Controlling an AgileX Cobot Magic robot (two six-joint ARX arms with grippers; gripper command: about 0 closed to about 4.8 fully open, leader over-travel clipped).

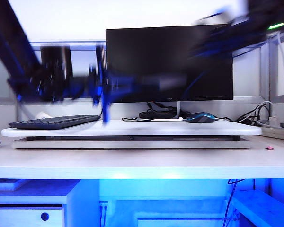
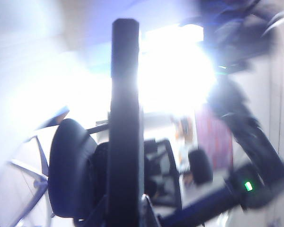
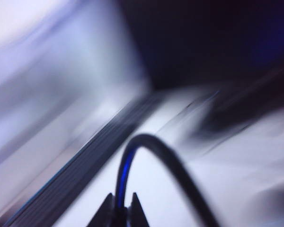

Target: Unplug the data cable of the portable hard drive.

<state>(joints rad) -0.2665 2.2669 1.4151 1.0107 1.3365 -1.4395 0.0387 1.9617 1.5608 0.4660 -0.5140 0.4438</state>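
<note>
The exterior view is smeared with blur. The left gripper (image 1: 102, 87) hangs in the air in front of the monitor's lower left part, right of the keyboard (image 1: 54, 122), and a thin dark strand that looks like the cable (image 1: 105, 113) dangles from it toward the white board (image 1: 132, 128). In the left wrist view the left gripper (image 2: 125, 208) is pinched on the drive (image 2: 125, 118), a dark flat slab seen edge-on and standing upright against glare; a rounded dark shape sits just beside it, too blurred to name. In the right wrist view the right gripper (image 3: 118, 210) is pressed together on the cable (image 3: 146, 151), which arches up out of the fingertips and curves away over the pale surface. The mouse (image 1: 201, 117) rests on the board at about 5 o'clock from the monitor, near a tangle of cords (image 1: 255, 116) at the right edge.
</note>
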